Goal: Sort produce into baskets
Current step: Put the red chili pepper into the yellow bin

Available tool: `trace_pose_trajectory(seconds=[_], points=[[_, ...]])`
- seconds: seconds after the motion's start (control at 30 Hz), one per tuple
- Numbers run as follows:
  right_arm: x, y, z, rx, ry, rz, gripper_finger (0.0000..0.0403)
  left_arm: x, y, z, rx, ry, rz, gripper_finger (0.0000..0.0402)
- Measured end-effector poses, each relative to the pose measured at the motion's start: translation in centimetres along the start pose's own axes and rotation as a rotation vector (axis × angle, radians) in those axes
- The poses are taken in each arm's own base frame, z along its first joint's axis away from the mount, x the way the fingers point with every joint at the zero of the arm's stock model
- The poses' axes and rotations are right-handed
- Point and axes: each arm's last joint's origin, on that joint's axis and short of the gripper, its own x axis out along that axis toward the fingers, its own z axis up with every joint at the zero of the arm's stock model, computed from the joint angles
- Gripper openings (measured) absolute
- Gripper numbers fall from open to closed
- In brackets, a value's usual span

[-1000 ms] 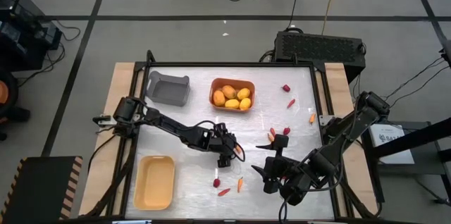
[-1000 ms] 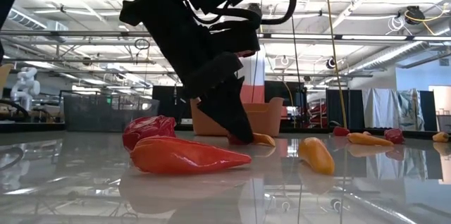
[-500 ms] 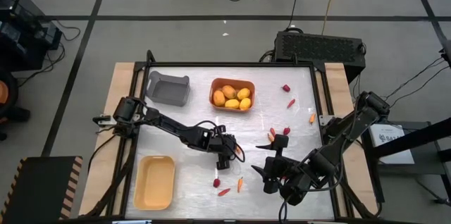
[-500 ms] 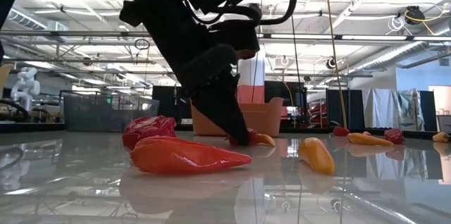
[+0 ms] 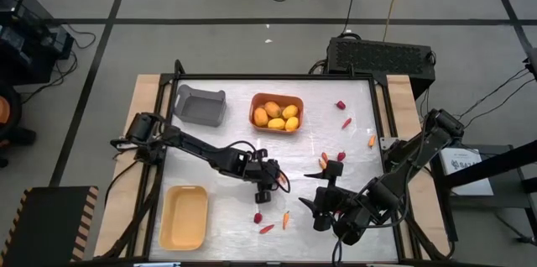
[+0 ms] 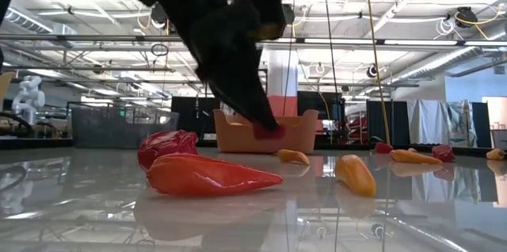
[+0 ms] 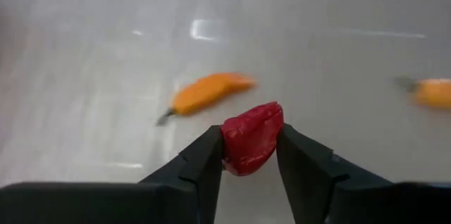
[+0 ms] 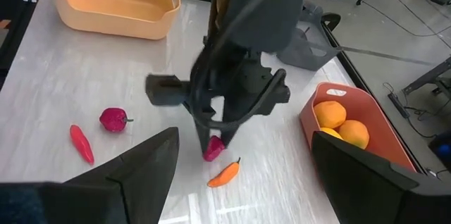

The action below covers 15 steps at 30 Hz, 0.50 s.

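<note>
The left gripper [image 7: 248, 155] pinches a dark red berry [image 7: 251, 138], lumpy and glossy, between its two smooth black fingers [image 7: 201, 162]; the low view shows the berry [image 6: 269, 131] lifted clear of the shiny table [image 5: 226, 137]. On the table just beside the berry lies a small curved orange chili pepper [image 7: 204, 93], tapering to a dark stem; from above it shows at the gripper's [image 5: 267, 185] edge [image 5: 287, 185].

Nearer the front edge than the held berry, another berry [image 5: 258, 217], a red chili pepper and an orange chili pepper lie loosely together on the reflective white surface. The right gripper [image 5: 321, 202] hovers beside them with its broad fingers spread wide and empty, as its own wrist view shows [image 8: 243, 182].

The pale yellow basket [image 5: 183, 217], a long shallow bin with rounded corners, sits at the table's front left, well apart from the berry. Farther back, more chili peppers and a berry [image 5: 340, 156] lie scattered toward the right side. Beyond them the orange basket [image 5: 277, 99] holds five rounded yellow-orange fruits [image 5: 276, 123], and the grey angular basket [image 5: 200, 104] stands beside it at the rear left.
</note>
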Motion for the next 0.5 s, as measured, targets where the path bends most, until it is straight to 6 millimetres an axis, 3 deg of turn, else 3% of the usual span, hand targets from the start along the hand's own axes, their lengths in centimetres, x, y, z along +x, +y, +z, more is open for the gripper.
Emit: trace_pose_trajectory(seconds=[0.23, 0.5], points=[[0.0, 0.1, 0.2, 0.018, -0.011, 0.007, 0.0313, -5.3, -2.2, -0.3, -0.046, 0.119, -0.242, 0.0132], [0.4, 0.8, 0.5, 0.045, -0.044, 0.023, 0.0313, -14.9, -4.7, -2.2, -0.172, 0.236, -0.353, 0.0132]])
